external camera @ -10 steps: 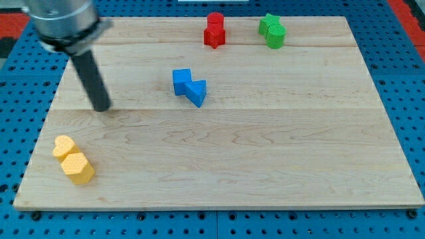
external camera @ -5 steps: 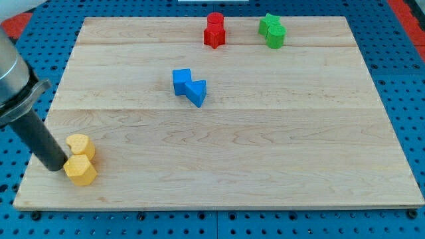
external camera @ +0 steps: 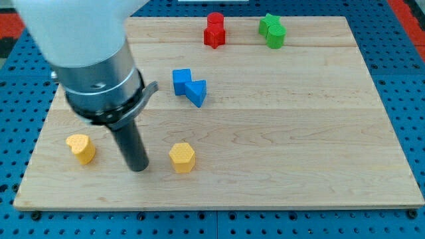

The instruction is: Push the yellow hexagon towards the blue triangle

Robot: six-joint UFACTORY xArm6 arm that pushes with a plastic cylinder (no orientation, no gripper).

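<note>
Tip (external camera: 139,168) between yellow hexagon (external camera: 182,158), yellow heart (external camera: 81,148).

Pale smooth wooden board (external camera: 279,153), matt yellow hexagon (external camera: 182,158), blue perforated metal base (external camera: 418,99)

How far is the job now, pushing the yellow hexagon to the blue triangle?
Done: the yellow hexagon lies apart from the yellow heart, to its right in the view. In hand: my tip stands between the two, just left of the hexagon. Left: a wide gap of bare board remains up to the blue triangle, which sits beside the blue cube.
</note>
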